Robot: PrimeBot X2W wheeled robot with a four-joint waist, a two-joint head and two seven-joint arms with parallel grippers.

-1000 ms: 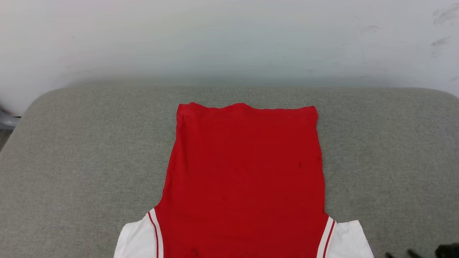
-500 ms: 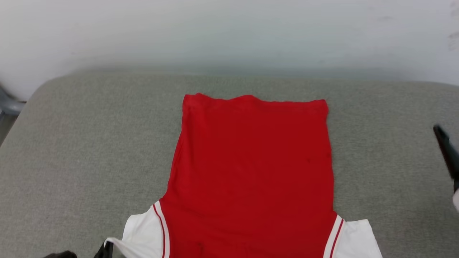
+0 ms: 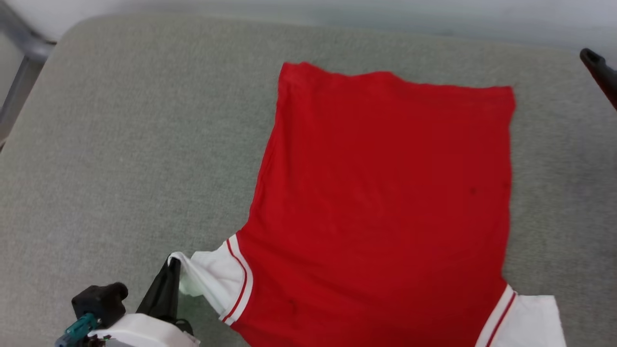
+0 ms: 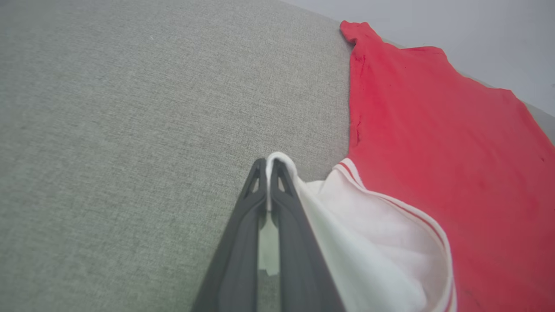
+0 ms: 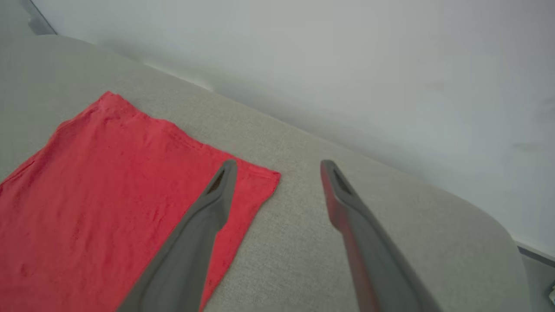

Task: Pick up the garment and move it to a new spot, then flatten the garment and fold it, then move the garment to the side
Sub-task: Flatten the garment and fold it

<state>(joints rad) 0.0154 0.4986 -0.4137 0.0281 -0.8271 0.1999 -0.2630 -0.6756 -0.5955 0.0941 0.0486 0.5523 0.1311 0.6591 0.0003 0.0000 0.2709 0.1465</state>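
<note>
The garment (image 3: pixel 385 193) is a red jersey with white sleeves and red-white trim, lying flat and plain side up on the grey cushion (image 3: pixel 120 144). My left gripper (image 3: pixel 169 264) is at the lower left, shut on the edge of the garment's white left sleeve (image 3: pixel 212 277), which is lifted a little off the cushion. In the left wrist view the left gripper (image 4: pixel 268 162) pinches the white sleeve (image 4: pixel 368 242) between its fingers. My right gripper (image 5: pixel 278 167) stands open in the air above the garment's far right hem corner (image 5: pixel 260 177). One right fingertip (image 3: pixel 595 65) shows at the head view's right edge.
A pale wall (image 5: pixel 347 65) runs behind the cushion's far edge. A grey metal leg (image 3: pixel 21 72) stands off the cushion's far left corner. Bare cushion lies to the left and right of the garment.
The head camera has tilted down and turned, so the garment looks larger and skewed. My left gripper has come into view holding the white sleeve and lifted it. The right gripper has opened.
</note>
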